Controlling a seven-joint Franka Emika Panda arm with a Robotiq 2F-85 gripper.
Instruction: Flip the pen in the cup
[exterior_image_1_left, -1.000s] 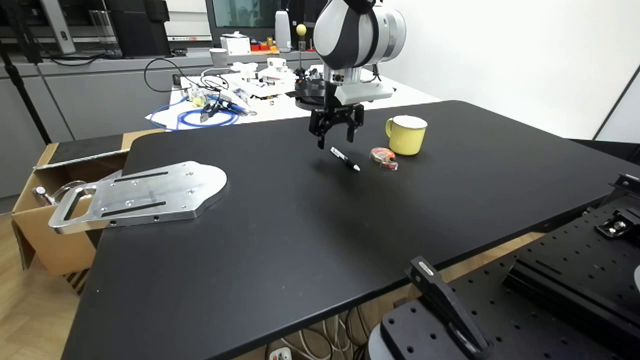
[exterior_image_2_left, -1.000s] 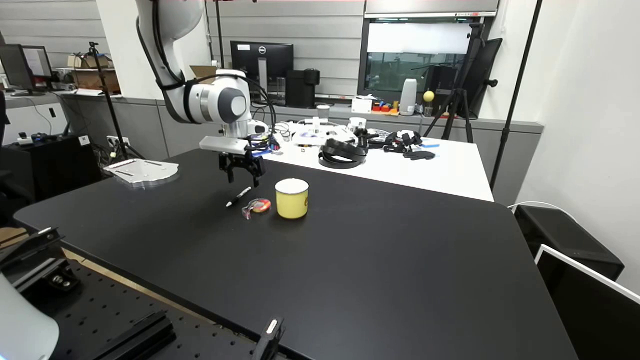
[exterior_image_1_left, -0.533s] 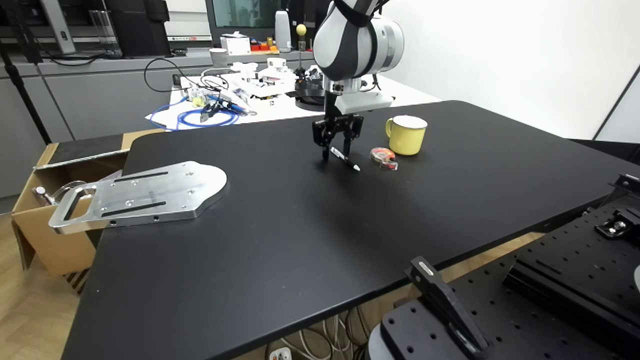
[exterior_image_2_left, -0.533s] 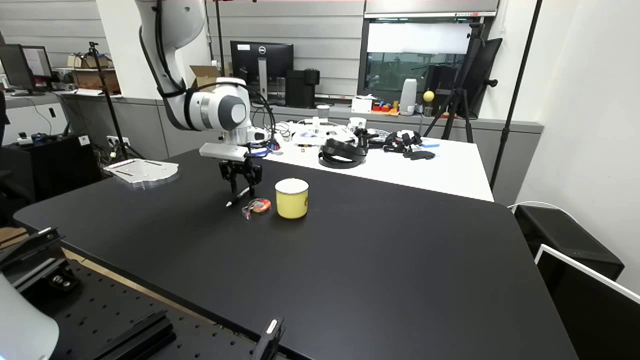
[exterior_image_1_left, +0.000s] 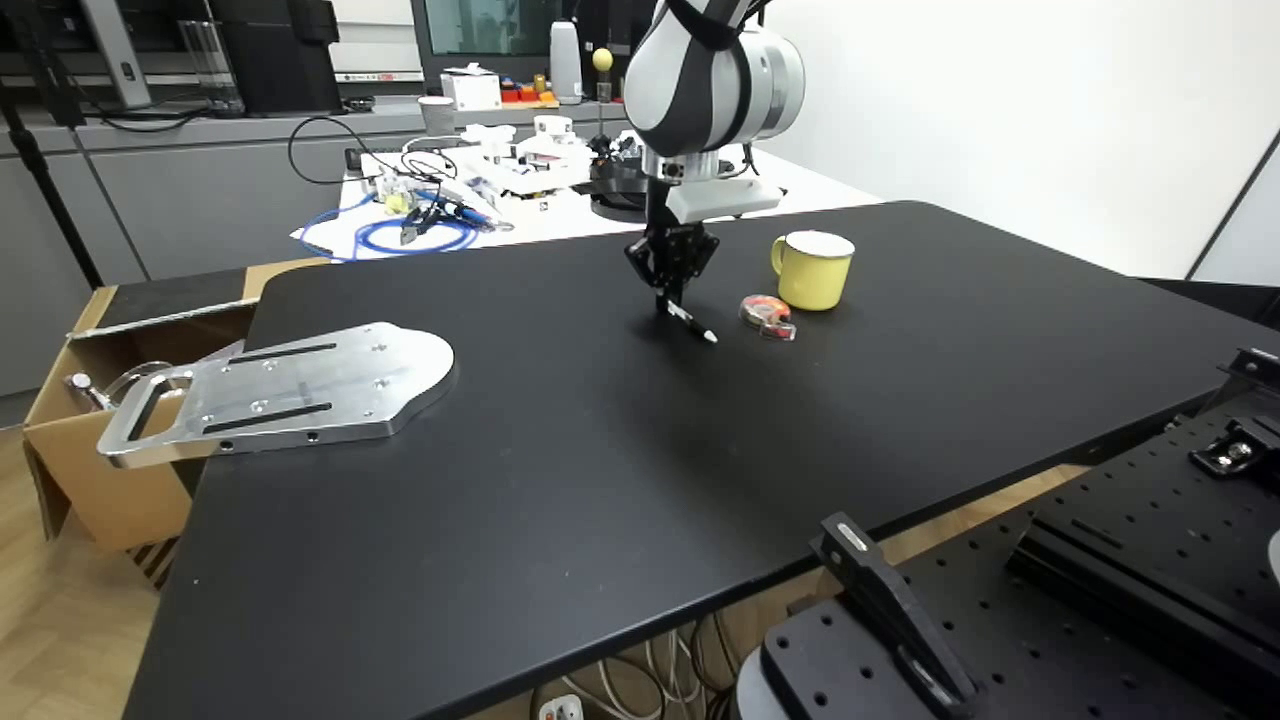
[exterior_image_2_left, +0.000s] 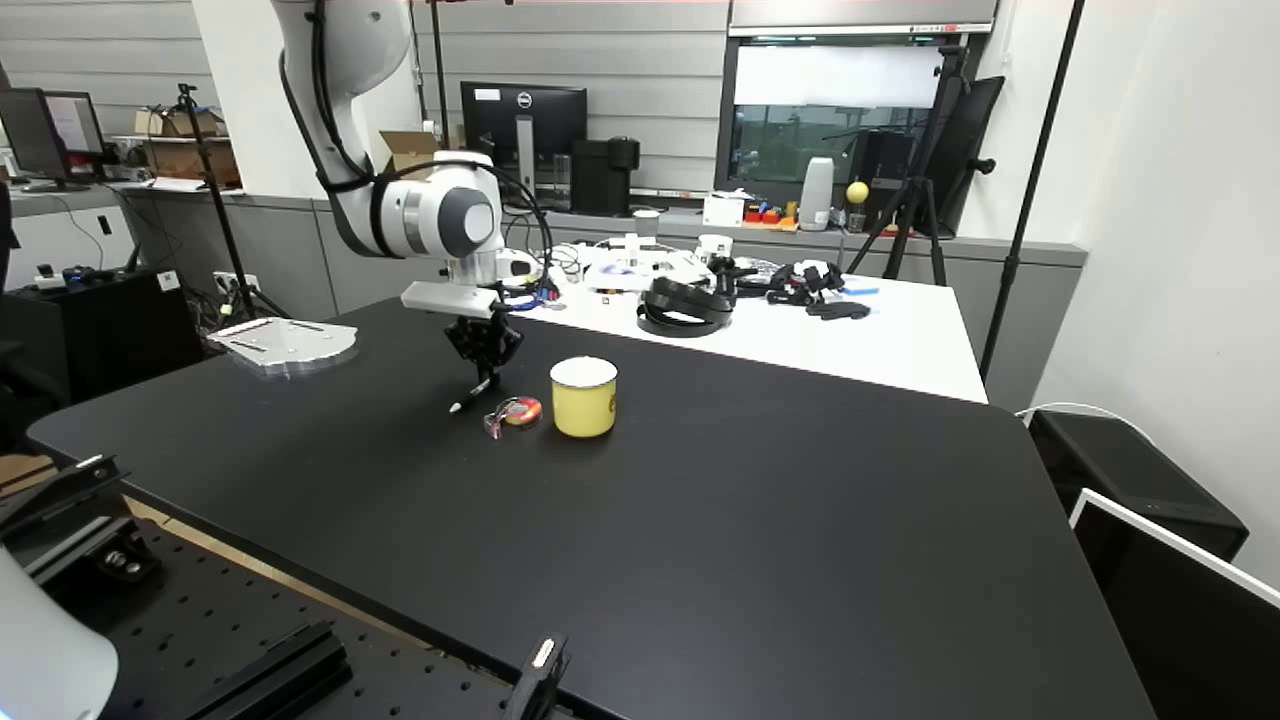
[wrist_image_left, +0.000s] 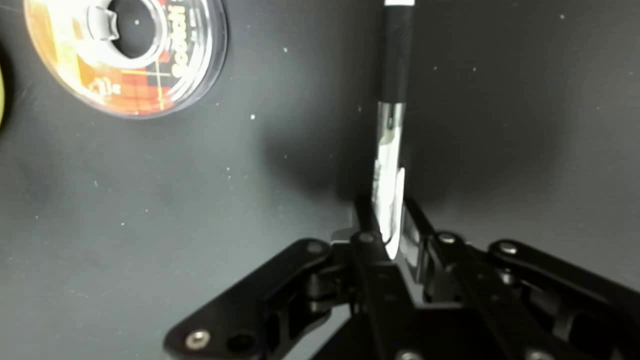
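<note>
The pen (wrist_image_left: 391, 120) lies on the black table, its black grip part and white point away from the fingers. My gripper (wrist_image_left: 386, 202) is down at the table and shut on the pen's white clip end, one finger on each side in the wrist view. In both exterior views the gripper (exterior_image_1_left: 668, 302) (exterior_image_2_left: 487, 378) is at one end of the pen (exterior_image_1_left: 693, 323) (exterior_image_2_left: 468, 397), whose other end points out along the table. The yellow cup (exterior_image_1_left: 813, 275) (exterior_image_2_left: 583, 408) stands upright a short way off; only a sliver of it (wrist_image_left: 1, 95) shows in the wrist view.
A clear, orange-red Scotch tape dispenser (exterior_image_1_left: 768, 315) (exterior_image_2_left: 514, 411) (wrist_image_left: 135, 95) lies between pen and cup. A silver metal plate (exterior_image_1_left: 320, 375) (exterior_image_2_left: 288, 342) rests at another side of the table. Behind stands a white table (exterior_image_2_left: 880, 340) with cables and parts.
My gripper has come down from above the pen, and its fingers have closed from wide apart onto the pen's end. The pen has shifted very slightly; cup and tape have not moved.
</note>
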